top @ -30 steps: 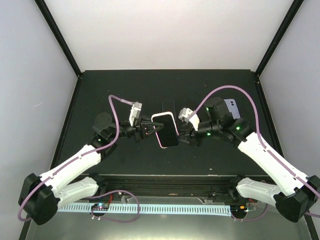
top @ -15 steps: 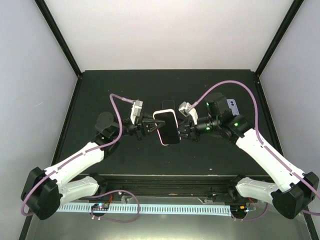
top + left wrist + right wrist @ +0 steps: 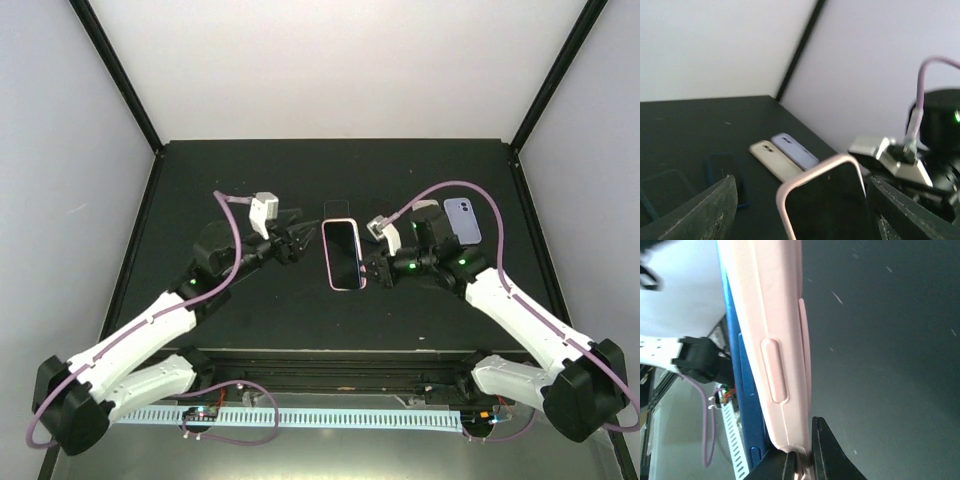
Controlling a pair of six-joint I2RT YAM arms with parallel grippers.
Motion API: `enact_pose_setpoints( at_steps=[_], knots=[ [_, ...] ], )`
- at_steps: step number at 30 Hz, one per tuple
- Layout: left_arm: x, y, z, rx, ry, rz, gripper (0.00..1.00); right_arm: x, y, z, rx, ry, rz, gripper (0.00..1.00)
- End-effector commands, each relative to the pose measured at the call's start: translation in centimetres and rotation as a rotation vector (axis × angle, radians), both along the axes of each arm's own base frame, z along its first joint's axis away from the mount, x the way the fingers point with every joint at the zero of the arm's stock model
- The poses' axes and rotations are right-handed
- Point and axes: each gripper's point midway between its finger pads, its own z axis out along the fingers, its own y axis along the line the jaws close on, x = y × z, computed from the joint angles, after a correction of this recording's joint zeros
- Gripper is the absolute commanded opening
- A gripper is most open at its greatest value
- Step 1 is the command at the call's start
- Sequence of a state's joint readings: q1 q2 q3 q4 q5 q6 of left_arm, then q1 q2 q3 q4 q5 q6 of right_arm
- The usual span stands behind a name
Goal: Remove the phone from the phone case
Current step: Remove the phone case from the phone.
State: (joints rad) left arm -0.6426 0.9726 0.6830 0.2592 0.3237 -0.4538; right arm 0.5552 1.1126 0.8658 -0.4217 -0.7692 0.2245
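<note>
The phone [image 3: 343, 256], dark screen up, is held up in its pink phone case [image 3: 771, 325] over the middle of the table. In the right wrist view the phone's blue side [image 3: 747, 405] shows beside the pink wall. My right gripper [image 3: 373, 266] is shut on the case's right long edge; its fingertips [image 3: 807, 462] pinch the pink lip. To the left of the phone, a little apart from it, my left gripper [image 3: 299, 243] is open. The phone's pink-rimmed corner [image 3: 827, 197] shows between its spread fingers [image 3: 715, 212].
A lavender case [image 3: 462, 219] lies at the back right, behind the right arm; a beige case [image 3: 767, 157] lies beside it. A dark case [image 3: 337, 208] lies just beyond the phone. Purple cables loop over both wrists.
My left gripper has let go of the phone, opened and drawn back left. My right gripper has closed on the case's edge. The phone has shifted right and straightened.
</note>
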Motion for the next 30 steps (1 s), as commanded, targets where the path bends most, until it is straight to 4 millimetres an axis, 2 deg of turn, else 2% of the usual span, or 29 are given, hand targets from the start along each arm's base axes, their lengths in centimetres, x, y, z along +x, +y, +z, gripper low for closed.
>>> enact_pose_setpoints(
  at_steps=[1,3,5,8,12,16,18,19,22,30],
  knots=[
    [1.5,4.0,-2.2,0.120,-0.007,0.279,0.73,2.0,-1.5,-1.3,-0.041,0.056,-0.176,0.01],
    [0.6,3.5,-3.6,0.159,0.006,0.282,0.72,2.8,-2.6,-2.8,-0.115,0.125,-0.278,0.01],
    [-0.4,2.2,-4.8,0.200,0.007,0.272,0.71,3.5,-4.8,-4.8,-0.235,0.203,-0.421,0.01],
    [-1.8,-1.3,-7.2,0.279,0.018,0.219,0.66,4.2,-7.5,-6.7,-0.324,0.266,-0.548,0.01],
    [-3.0,-6.5,-9.2,0.383,0.010,0.140,0.62,4.8,-9.8,-8.9,-0.361,0.335,-0.638,0.01],
    [-3.6,-11.1,-10.9,0.447,0.008,0.094,0.63,5.5,-11.8,-10.4,-0.404,0.362,-0.710,0.01],
    [-3.8,-12.8,-12.3,0.489,0.006,0.075,0.65,6.0,-12.4,-11.0,-0.411,0.376,-0.732,0.01],
    [-3.7,-13.7,-12.4,0.499,0.002,0.071,0.67,6.3,-12.6,-11.1,-0.411,0.377,-0.742,0.01],
    [-3.2,-14.8,-14.2,0.556,0.001,0.083,0.69,7.1,-13.0,-11.7,-0.400,0.370,-0.750,0.01],
    [-2.4,-16.2,-16.4,0.632,-0.090,0.072,0.69,7.5,-13.1,-13.4,-0.367,0.467,-0.757,0.01]
  ],
)
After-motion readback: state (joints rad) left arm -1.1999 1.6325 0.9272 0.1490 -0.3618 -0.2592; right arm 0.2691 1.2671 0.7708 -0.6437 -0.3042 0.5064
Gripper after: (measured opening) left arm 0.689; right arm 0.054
